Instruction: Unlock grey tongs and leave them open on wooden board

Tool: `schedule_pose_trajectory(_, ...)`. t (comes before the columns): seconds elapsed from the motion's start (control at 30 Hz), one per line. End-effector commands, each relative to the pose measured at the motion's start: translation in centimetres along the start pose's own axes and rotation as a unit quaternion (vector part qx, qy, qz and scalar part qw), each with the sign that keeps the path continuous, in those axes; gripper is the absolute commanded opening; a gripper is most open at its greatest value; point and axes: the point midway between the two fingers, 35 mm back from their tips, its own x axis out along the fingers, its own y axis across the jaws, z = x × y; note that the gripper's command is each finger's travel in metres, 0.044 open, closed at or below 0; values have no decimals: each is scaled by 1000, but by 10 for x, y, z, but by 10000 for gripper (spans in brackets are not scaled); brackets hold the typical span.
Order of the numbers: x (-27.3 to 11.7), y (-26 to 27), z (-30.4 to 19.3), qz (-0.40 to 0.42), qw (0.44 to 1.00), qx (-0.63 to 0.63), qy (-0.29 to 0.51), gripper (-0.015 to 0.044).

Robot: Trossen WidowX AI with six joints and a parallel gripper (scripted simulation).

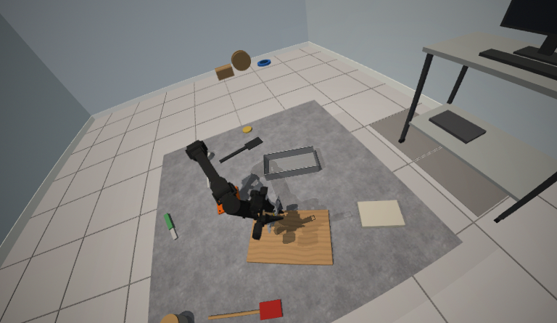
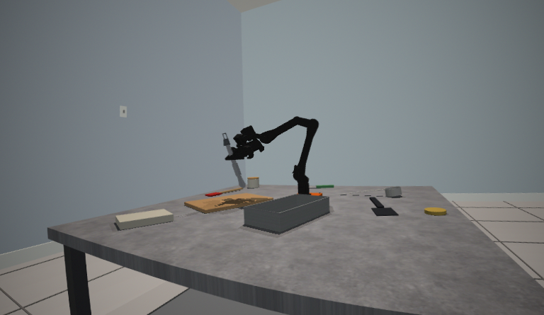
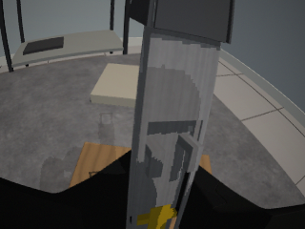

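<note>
The grey tongs [image 1: 278, 202] [image 2: 237, 170] [image 3: 172, 91] are in the air, steeply tilted. Their dark end with a wire loop is up and the other end points down. My gripper [image 1: 276, 213] [image 2: 229, 156] [image 3: 156, 158] is shut on the tongs between the dark end and the middle. The arms look close together; the lower end is out of the wrist view. A yellow cross-shaped part shows on them at the bottom of that view. The wooden board [image 1: 304, 255] [image 2: 199, 207] [image 3: 92, 159] lies below. The grey roasting tin [image 1: 292, 173] [image 2: 261, 219] stands beside it without the tongs.
A cream block [image 1: 381, 213] [image 2: 144, 219] [image 3: 116, 83] lies beyond the board. A red-headed tool [image 1: 270, 309] [image 2: 213, 194], a black spatula [image 1: 254, 143] [image 2: 384, 211], a yellow disc [image 1: 246, 129] [image 2: 435, 211] and a green-handled tool [image 1: 168, 221] [image 2: 324, 186] lie around the arm.
</note>
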Motion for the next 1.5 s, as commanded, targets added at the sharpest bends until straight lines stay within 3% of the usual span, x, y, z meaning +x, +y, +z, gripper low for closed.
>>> schedule_pose_trajectory(0.0, -3, 2, 3, 1, 1000, -3, -8, -150)
schedule_pose_trajectory(1.03, -2, 2, 3, 1, 1000, -2, -7, -150)
schedule_pose_trajectory(1.47, 15, -9, 4, -6, 998, 28, 64, -150)
